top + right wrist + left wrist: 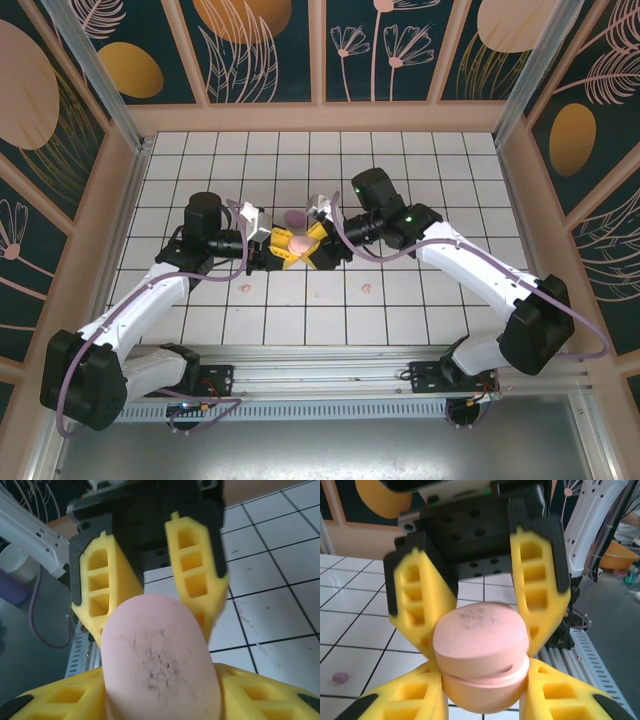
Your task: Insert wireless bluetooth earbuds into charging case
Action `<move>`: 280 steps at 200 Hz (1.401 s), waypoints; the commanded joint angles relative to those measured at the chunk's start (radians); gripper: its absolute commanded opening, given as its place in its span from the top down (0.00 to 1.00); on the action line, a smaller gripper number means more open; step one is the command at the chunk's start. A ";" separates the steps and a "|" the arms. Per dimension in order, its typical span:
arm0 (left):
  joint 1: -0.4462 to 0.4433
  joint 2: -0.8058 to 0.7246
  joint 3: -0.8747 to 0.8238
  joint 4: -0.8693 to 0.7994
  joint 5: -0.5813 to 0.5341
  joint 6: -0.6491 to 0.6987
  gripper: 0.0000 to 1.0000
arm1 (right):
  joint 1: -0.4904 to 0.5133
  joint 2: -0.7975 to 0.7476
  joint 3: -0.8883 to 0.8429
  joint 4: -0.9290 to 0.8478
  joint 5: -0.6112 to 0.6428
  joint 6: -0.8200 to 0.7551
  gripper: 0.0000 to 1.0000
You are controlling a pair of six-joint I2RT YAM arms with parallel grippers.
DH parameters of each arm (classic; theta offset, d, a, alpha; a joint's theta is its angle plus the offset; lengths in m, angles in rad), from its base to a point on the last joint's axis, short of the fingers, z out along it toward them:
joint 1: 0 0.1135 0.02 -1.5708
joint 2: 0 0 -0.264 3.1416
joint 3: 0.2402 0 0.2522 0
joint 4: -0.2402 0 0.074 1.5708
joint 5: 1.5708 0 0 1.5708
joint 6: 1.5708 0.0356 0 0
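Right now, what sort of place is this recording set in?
Most likely a lab robot cell dressed up as a small room: a white tiled floor, walls of leaf-and-flower panels in peach frames, and an aluminium rail along the near edge.

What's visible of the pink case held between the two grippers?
The pink case is a rounded, matte, pebble-like shell with dark speckles on top. A seam splits lid from base, gaping slightly on one side. It is held above the tiles mid-table; the left gripper clamps its lower half, and fingers of the right gripper flank the lid, grip unclear.
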 commanded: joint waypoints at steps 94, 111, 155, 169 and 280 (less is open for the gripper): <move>-0.002 -0.004 -0.057 0.020 0.025 -0.036 1.00 | -0.049 0.008 0.073 0.046 0.073 0.084 0.40; -0.003 -0.001 -0.081 0.083 0.029 -0.090 1.00 | -0.049 0.003 0.064 0.050 0.067 0.096 0.40; -0.002 0.008 -0.099 0.181 0.037 -0.169 1.00 | -0.049 -0.004 0.028 0.065 0.185 0.136 0.39; -0.001 0.019 -0.096 0.181 0.038 -0.176 1.00 | -0.049 -0.008 0.027 0.062 0.178 0.141 0.39; 0.012 0.054 -0.102 0.273 0.027 -0.265 1.00 | 0.030 -0.138 -0.130 0.119 0.206 0.093 0.27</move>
